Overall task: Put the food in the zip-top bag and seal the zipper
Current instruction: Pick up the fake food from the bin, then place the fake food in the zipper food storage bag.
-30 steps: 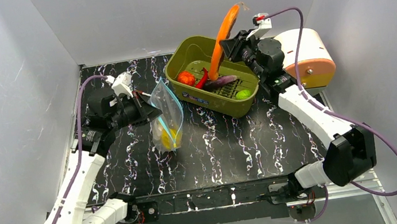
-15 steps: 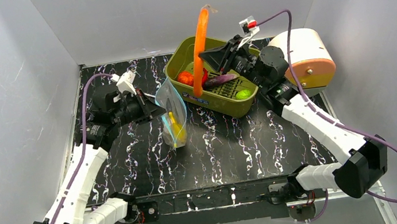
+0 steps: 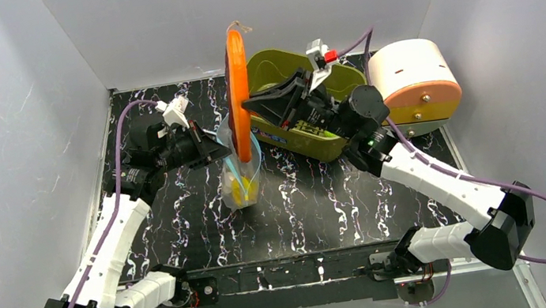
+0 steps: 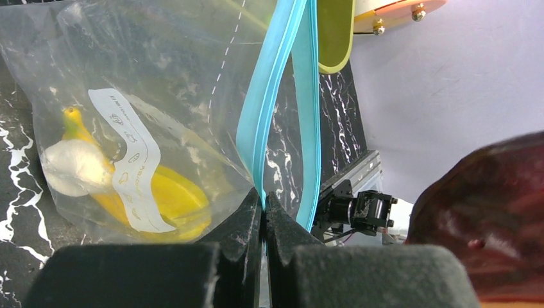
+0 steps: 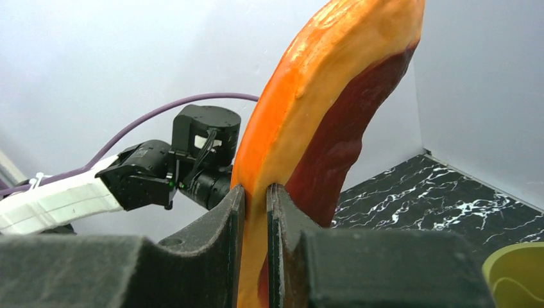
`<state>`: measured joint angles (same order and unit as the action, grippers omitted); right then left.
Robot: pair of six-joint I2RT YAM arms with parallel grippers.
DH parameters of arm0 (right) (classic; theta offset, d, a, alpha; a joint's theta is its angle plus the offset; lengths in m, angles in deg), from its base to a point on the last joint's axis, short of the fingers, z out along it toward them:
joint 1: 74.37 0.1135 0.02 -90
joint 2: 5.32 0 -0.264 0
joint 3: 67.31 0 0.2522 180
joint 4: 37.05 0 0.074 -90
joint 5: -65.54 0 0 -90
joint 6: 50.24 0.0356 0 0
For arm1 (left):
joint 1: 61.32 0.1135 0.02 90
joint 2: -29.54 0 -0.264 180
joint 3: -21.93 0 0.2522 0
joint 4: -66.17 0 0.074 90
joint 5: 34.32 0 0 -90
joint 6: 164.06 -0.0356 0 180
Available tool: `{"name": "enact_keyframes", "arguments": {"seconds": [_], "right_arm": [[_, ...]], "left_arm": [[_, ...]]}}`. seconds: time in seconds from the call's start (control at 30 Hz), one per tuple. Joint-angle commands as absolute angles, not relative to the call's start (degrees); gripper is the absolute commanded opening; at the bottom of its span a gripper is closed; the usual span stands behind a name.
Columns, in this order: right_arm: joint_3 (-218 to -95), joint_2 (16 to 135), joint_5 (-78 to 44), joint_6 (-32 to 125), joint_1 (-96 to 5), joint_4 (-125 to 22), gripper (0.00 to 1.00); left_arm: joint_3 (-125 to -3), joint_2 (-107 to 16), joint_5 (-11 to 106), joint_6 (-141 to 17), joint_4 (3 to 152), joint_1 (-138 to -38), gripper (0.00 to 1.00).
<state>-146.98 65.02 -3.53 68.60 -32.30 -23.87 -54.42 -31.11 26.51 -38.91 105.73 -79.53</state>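
Observation:
My left gripper (image 3: 215,153) is shut on one lip of the teal-blue zipper (image 4: 260,122) and holds the clear zip-top bag (image 3: 242,175) upright with its mouth open. A yellow banana (image 4: 154,196) lies in the bag's bottom; it also shows in the top view (image 3: 240,190). My right gripper (image 3: 249,103) is shut on the long orange-rinded slab of meat, held upright with its lower tip at the bag's mouth. In the right wrist view the meat (image 5: 308,109) stands between my fingers. The other food is hidden behind my right arm.
The olive-green tub (image 3: 275,70) stands behind my right gripper at the back. A white and orange cylinder (image 3: 413,80) sits at the back right. Grey walls close in the black marbled table (image 3: 324,203) on three sides.
My right gripper has carried the slab of meat left from over the tub to the bag's mouth, turning it upright. My left gripper has kept hold of the bag's lip, shifting it slightly.

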Motion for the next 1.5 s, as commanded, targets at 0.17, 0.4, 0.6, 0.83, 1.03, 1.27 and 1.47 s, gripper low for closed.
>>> {"name": "enact_keyframes", "arguments": {"seconds": [0.17, 0.4, 0.6, 0.83, 1.03, 1.27, 1.47], "right_arm": [[-142.14, 64.04, -4.36, 60.8, -28.32, -16.24, 0.0], [-136.54, 64.38, -4.05, 56.46, -27.5, -12.98, 0.0], [-131.86, 63.87, -4.24, 53.67, -26.39, -10.3, 0.0], [-129.33, 63.14, -6.68, 50.34, -25.98, -5.57, 0.0], [-131.24, 64.07, -8.01, 49.82, -25.86, -1.38, 0.0], [-130.1, 66.63, -4.84, 44.42, -25.61, 4.67, 0.0], [-126.93, 68.81, -1.93, 32.76, -25.4, 6.73, 0.0]], "left_arm": [[-56.02, -29.09, 22.82, -36.72, 103.57, -79.61, 0.0], [-55.25, -28.88, 21.61, -36.37, 102.93, -79.66, 0.0], [-54.61, -28.65, 21.62, -35.47, 101.77, -79.6, 0.0], [-54.31, -28.53, 20.13, -34.16, 100.6, -79.64, 0.0], [-53.17, -27.52, 20.23, -34.26, 101.68, -79.6, 0.0], [-52.74, -26.8, 19.55, -32.65, 101.63, -79.6, 0.0], [-52.38, -26.2, 18.99, -30.82, 100.06, -79.6, 0.0]]}}
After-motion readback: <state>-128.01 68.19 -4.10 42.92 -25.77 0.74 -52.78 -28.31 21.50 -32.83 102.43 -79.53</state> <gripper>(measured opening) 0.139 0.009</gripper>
